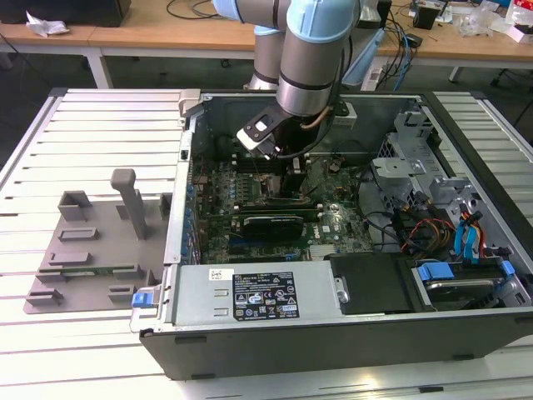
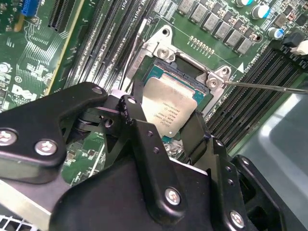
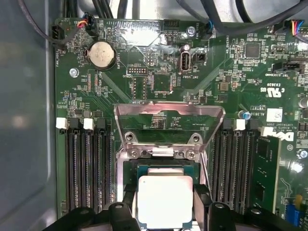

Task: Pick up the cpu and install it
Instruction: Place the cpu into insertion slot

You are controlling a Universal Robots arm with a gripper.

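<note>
Where the claw clamps it, the cpu is hidden.

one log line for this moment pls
phase: install | gripper: shut on cpu | cpu: at open socket, seating cannot tell | bracket: raised | site: motherboard in computer case

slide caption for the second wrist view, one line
The gripper grips the cpu by its edges at the open socket on the green motherboard.
</note>
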